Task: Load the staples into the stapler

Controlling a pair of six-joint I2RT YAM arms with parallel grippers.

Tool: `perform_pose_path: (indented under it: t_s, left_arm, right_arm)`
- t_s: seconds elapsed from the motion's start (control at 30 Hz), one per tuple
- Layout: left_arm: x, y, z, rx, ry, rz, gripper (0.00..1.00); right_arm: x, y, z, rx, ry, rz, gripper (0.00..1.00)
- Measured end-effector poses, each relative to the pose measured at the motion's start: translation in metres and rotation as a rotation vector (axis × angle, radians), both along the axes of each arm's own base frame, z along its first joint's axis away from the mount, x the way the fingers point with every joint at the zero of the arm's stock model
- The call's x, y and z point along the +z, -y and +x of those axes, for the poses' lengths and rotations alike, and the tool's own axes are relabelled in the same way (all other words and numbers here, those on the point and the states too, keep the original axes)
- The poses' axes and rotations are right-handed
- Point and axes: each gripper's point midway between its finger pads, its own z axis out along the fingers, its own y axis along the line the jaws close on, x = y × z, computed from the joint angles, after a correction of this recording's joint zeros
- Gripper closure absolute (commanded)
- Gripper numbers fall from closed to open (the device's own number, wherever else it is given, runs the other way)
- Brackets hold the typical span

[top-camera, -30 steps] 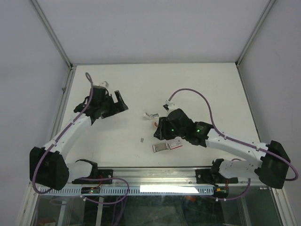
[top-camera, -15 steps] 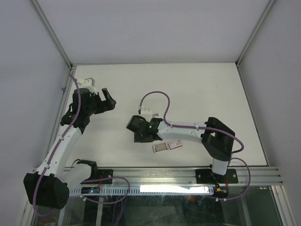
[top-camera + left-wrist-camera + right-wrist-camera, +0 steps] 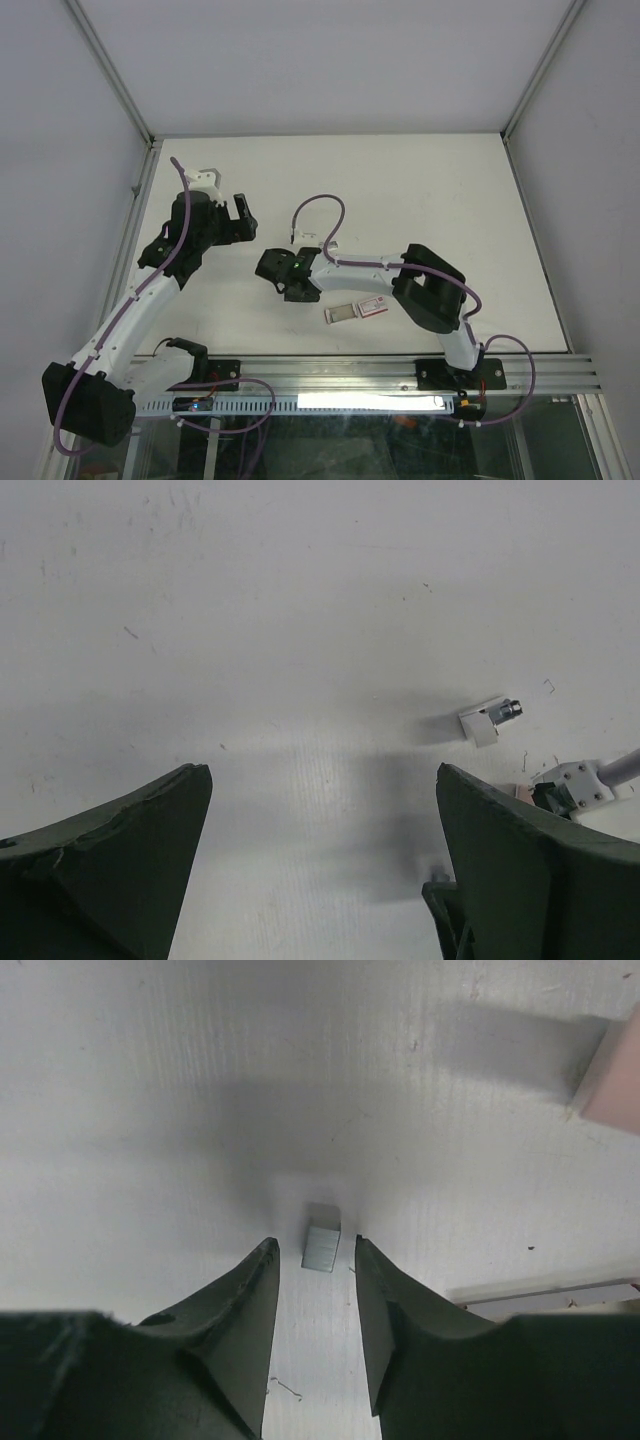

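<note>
Straddles the staples (image 3: 322, 1240), lower centre of the right wrist view, with the right gripper (image 3: 314, 1258), jaws narrowly parted, seemingly lined up to pinch them, and holds the left gripper (image 3: 322, 780) spread wide and empty at the overhead view's left, likely out of the way.

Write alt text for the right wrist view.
The right gripper, jaws narrowly open, straddles a small silvery strip of staples lying on the white table. A corner of a pink box shows at the upper right edge.

White arm links (image 3: 135, 310), black joints (image 3: 430, 295), looping purple cables (image 3: 320, 199), dark wedge-shaped jaws.
</note>
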Motion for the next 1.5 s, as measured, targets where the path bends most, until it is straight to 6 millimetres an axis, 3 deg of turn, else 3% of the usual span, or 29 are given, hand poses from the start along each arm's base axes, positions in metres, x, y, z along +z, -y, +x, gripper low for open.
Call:
perform_pose_path:
  t_s: [0.17, 1.0, 1.23, 1.37, 1.5]
  left_arm:
    - [0.0, 0.0, 0.0, 0.002, 0.001, 0.005, 0.01]
    - [-0.001, 0.0, -0.001, 0.003, -0.004, 0.007, 0.01]
    - [-0.001, 0.0, -0.001, 0.002, -0.004, 0.007, 0.01]
    - [-0.002, 0.0, -0.001, 0.001, -0.006, 0.007, 0.01]
    - [-0.004, 0.003, -0.003, -0.019, -0.015, -0.004, 0.06]
  right_arm:
    - [-0.006, 0.003, 0.001, -0.005, -0.001, -0.027, 0.7]
    - [-0.008, 0.006, 0.01, -0.016, 0.001, -0.034, 0.81]
    - [-0.006, -0.003, 0.014, 0.11, 0.038, 0.004, 0.82]
    - [0.014, -0.003, 0.011, 0.231, 0.072, 0.052, 0.83]
    - [0.066, -0.003, 0.013, 0.347, 0.159, 0.142, 0.83]
